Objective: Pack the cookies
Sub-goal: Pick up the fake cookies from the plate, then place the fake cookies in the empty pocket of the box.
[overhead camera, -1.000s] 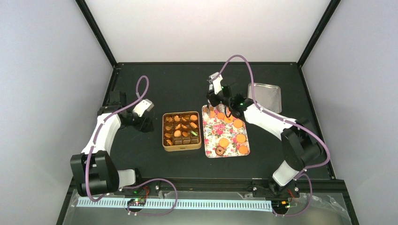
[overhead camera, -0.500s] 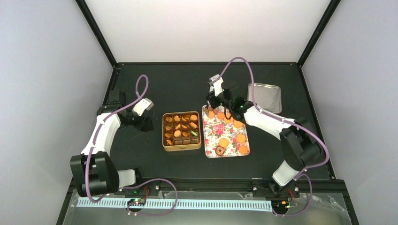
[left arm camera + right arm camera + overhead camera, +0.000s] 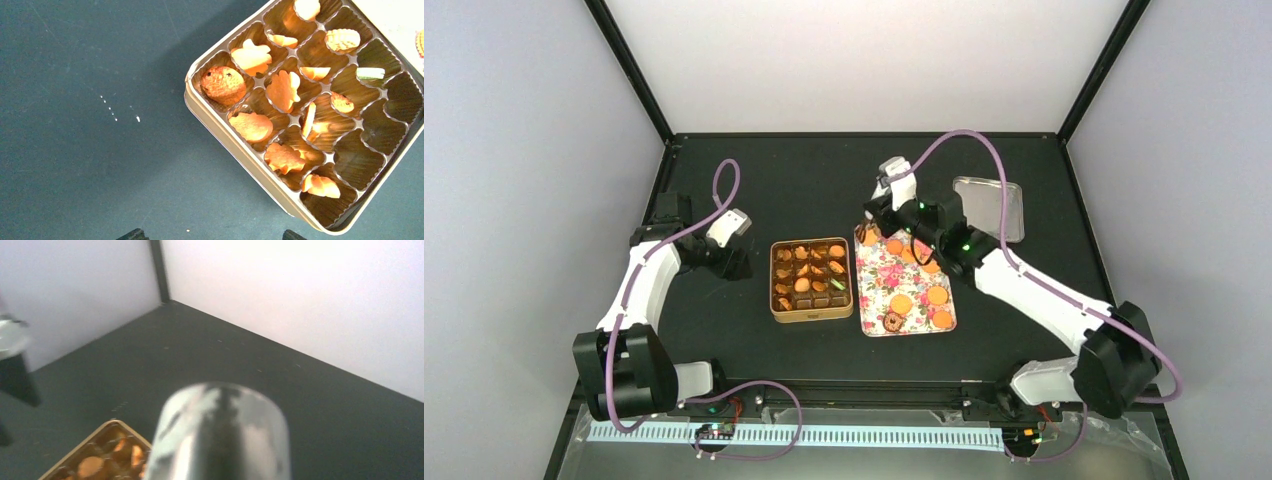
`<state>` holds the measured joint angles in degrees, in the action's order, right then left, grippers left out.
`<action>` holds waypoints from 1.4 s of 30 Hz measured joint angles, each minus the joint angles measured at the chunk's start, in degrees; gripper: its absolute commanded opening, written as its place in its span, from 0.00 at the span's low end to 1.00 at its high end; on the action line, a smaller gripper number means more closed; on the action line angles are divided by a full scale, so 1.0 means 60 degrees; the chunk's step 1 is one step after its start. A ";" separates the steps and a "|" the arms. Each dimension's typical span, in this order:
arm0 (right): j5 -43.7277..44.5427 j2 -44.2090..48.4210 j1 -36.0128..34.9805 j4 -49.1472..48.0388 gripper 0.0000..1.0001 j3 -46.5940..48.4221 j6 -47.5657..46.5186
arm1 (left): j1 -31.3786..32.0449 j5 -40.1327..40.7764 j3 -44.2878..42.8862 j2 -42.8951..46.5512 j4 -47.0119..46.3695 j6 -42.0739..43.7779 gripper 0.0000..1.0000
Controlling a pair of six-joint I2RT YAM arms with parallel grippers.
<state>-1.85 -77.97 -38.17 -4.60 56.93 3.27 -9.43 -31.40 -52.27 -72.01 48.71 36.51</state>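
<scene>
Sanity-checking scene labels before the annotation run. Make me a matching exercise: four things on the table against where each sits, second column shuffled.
Things:
1. gold tin
2. flowered tray
3. silver tray
4. brown ring cookie

Places:
A. near left corner of the flowered tray
B. far right part of the table
C. table centre
D. just right of the gold tin

Pairs: 1-C; 2-D; 3-B; 4-A
</scene>
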 measured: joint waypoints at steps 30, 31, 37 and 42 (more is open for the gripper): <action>0.0965 -0.2109 -0.4393 -0.0878 0.38 0.0973 0.0051 | -0.0233 0.0004 0.0004 0.0004 -0.0015 0.0000 0.72; 0.0940 -0.2113 -0.4393 -0.0867 0.39 0.0991 0.0058 | -0.0233 0.0000 0.0004 0.0004 -0.0015 0.0000 0.72; 0.0663 -0.2116 -0.4393 -0.0594 0.42 0.1100 0.0102 | -0.0233 0.0000 0.0004 0.0007 -0.0007 0.0007 0.72; 0.0404 -0.2113 -0.4328 -0.0266 0.39 0.1162 0.0124 | -0.0233 -0.0007 0.0004 0.0011 -0.0007 0.0007 0.72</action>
<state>0.58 -90.65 -64.14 -6.20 63.90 4.01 -10.83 -31.44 -52.25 -71.94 48.66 36.56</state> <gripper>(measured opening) 0.412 0.723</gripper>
